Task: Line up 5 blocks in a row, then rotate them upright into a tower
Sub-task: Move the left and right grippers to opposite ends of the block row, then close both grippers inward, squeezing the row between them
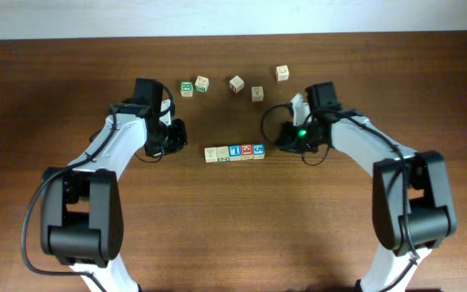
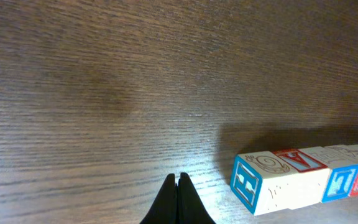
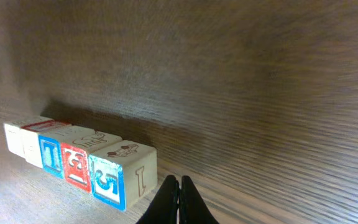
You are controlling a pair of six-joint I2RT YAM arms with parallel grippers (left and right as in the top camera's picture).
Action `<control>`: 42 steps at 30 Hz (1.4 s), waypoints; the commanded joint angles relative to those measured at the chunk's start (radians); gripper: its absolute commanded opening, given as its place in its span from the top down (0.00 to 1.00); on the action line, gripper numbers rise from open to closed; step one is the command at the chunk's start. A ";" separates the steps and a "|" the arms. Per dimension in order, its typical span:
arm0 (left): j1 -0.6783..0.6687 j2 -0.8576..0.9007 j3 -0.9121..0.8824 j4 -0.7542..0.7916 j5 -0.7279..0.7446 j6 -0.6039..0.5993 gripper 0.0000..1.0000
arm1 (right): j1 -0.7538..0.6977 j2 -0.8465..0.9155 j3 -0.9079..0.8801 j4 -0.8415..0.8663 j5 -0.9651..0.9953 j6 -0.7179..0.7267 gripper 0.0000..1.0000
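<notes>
Five blocks (image 1: pixel 234 152) lie in a touching row on the wooden table, mid-table between my two arms. From left to right their tops are plain tan, green-marked, blue, red and blue. My left gripper (image 1: pixel 182 139) sits just left of the row, shut and empty. In the left wrist view its black fingertips (image 2: pixel 178 182) meet on the bare wood, with the row's blue-faced end block (image 2: pixel 253 182) to their right. My right gripper (image 1: pixel 281 139) is just right of the row, also shut on nothing. In the right wrist view its tips (image 3: pixel 179 183) rest beside the end block (image 3: pixel 122 173).
Several other cubes are scattered behind the row: two with green marks (image 1: pixel 194 86) at the back left, two pale ones (image 1: pixel 236 83) (image 1: pixel 257 93) in the middle, and one with red marks (image 1: pixel 282 73) at the back right.
</notes>
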 commanded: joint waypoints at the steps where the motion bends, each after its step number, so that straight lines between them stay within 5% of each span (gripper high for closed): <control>1: -0.023 0.056 -0.003 0.013 0.013 0.006 1.00 | 0.024 0.024 -0.006 0.015 -0.002 0.026 0.95; 18: -0.082 0.087 -0.003 0.082 -0.015 0.014 1.00 | 0.125 0.024 -0.006 -0.014 0.006 0.042 0.95; 27: -0.055 0.087 0.052 -0.008 0.012 0.374 1.00 | 0.127 0.025 -0.007 -0.013 0.010 0.041 0.95; 42: -0.049 0.087 0.069 -0.048 0.117 0.232 1.00 | 0.127 0.026 -0.007 -0.013 0.010 0.042 0.96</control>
